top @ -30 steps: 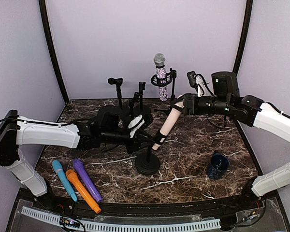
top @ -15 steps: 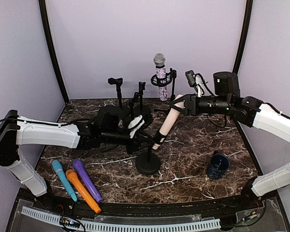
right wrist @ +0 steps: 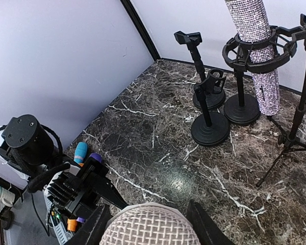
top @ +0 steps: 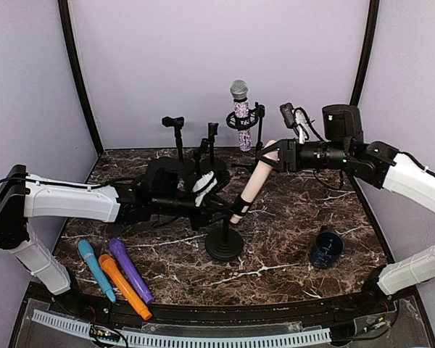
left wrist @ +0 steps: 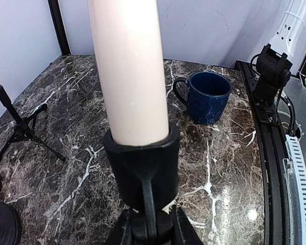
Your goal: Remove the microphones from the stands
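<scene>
Microphone (top: 252, 183): head clasped in right jaws; long axis slants down from them into the stand (top: 223, 245) clip; left jaws shut on stand beneath.

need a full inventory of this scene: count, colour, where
pale pink microphone: 1, pink with a grey mesh head, tilted in the centre stand's clip
black round-base microphone stand: 1, black, table centre
silver glitter microphone: 1, silver, upright in a shock mount, back
empty black stands: 3, black, back; all round-base
blue microphone, orange microphone, purple microphone: 1 each, lying side by side, near left
dark blue ceramic mug: 1, navy, near right
brown marble table: 1, white-veined
left pincer: shut on the centre stand below its clip
right pincer: shut on the pink microphone's head
</scene>
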Robot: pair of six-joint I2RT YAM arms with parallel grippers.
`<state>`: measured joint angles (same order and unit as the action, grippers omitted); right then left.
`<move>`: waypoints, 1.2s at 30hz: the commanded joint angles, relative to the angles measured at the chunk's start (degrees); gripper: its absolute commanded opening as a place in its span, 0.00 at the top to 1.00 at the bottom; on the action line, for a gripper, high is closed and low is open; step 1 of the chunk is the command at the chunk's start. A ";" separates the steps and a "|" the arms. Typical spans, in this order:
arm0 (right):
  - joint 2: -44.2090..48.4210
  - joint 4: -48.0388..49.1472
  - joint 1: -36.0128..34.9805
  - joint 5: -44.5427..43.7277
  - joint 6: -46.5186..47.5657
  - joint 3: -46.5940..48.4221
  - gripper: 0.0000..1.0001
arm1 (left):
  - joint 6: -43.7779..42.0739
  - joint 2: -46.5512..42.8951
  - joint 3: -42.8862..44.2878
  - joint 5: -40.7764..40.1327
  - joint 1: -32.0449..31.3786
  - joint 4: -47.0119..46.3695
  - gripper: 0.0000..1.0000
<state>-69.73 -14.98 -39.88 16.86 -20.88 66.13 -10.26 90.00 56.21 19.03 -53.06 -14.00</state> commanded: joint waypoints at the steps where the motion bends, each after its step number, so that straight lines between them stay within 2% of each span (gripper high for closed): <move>1: 0.74 2.47 0.77 -6.95 -4.48 6.61 0.70 | -1.98 0.59 -0.66 -2.38 0.60 6.15 1.00; 22: 0.87 -1.93 2.97 -16.20 -8.93 8.84 0.70 | -2.65 1.37 -0.69 -3.15 0.61 6.52 1.00; 28: 3.07 2.62 3.23 -9.58 -5.67 6.61 0.70 | -2.37 1.75 -0.42 -2.53 0.60 6.53 1.00; 33: 3.57 2.78 3.41 -6.01 -3.96 6.53 0.70 | -2.29 1.59 -0.52 -2.67 0.63 6.45 1.00; 36: 4.58 5.36 3.56 -0.04 -2.42 5.47 0.70 | -2.22 1.50 -0.51 -2.55 0.59 6.44 1.00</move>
<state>-70.63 -21.74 -38.76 12.51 -25.67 70.57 -10.50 91.18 56.99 17.78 -53.06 -15.81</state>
